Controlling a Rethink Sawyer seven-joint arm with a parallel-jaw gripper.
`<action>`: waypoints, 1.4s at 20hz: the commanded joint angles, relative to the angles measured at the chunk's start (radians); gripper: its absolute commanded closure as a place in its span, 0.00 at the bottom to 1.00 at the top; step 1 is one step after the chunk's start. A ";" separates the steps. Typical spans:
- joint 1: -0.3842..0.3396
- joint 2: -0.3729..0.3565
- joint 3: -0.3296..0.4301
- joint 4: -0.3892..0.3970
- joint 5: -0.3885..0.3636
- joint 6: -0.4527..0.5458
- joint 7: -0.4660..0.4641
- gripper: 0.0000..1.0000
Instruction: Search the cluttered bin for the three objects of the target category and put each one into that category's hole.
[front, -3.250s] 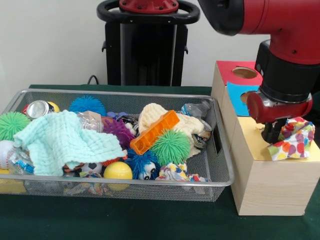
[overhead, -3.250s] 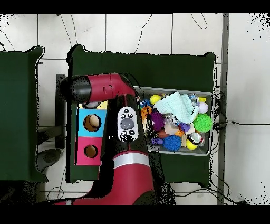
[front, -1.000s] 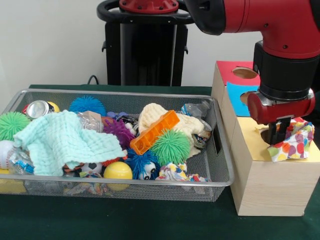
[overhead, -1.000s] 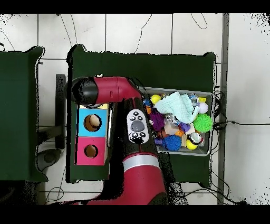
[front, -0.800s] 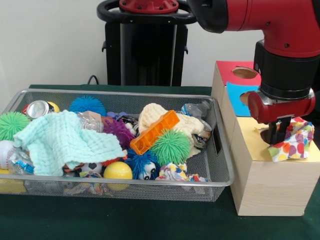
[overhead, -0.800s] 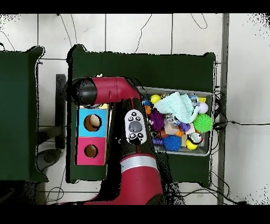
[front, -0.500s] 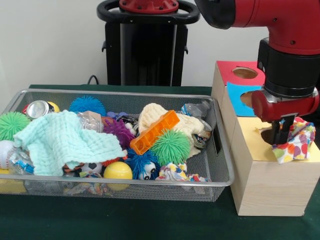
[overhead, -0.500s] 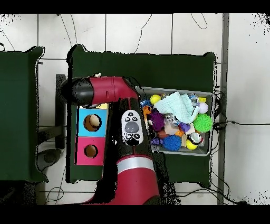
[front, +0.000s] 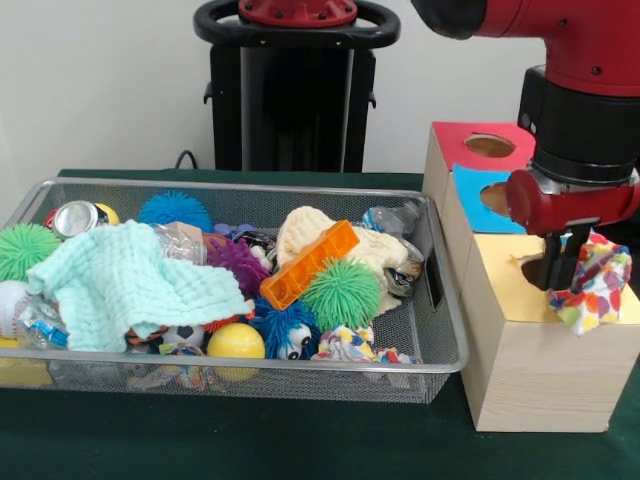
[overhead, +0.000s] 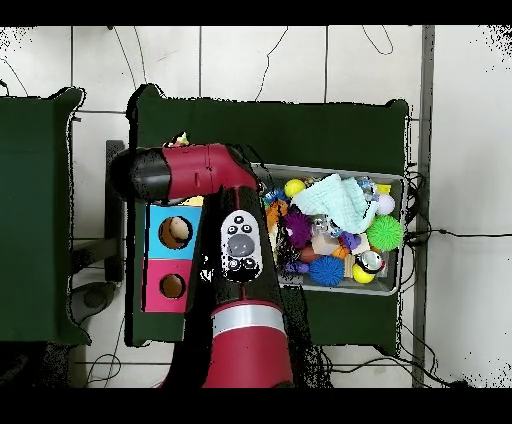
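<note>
Taking the pale wooden box (front: 520, 370) as the landmark, nearest the camera a multicoloured rag (front: 595, 285) is seen draped over the box's front right corner, on the yellow face (front: 510, 290); part of it hangs over the yellow edge, part is bunched up against the gripper (front: 558, 268); the gripper's dark fingers (front: 553, 262) are seen pointing down with the rag's upper folds pinched at their right side, the cloth spilling out to the right and below them; the fingers are drawn close together on the fabric; just left of and behind the fingertips the round hole (front: 533, 268) in the yellow face is partly seen, mostly hidden by the fingers; the rag lies beside that hole rather than in it.

To the left of the box, touching or nearly touching its side, the wire mesh bin (front: 445, 350) is set; near its front rim, towards the box, a second printed rag (front: 350, 347) is lodged among the toys, beside a green spiky ball (front: 342, 293); farther left a mint-green cloth (front: 135, 285) is spread over the clutter.

Farther back on the box, the blue face (front: 478, 200) and then the red face (front: 470, 145) are found, each with its own hole; in the overhead view the yellow end is covered by the red arm (overhead: 200, 172).
</note>
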 joint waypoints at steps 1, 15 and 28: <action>-0.023 -0.038 -0.074 -0.089 -0.073 -0.082 0.135 1.00; -0.033 -0.024 -0.078 -0.093 -0.057 -0.034 0.127 1.00; -0.078 -0.023 0.010 -0.029 0.011 0.032 0.066 1.00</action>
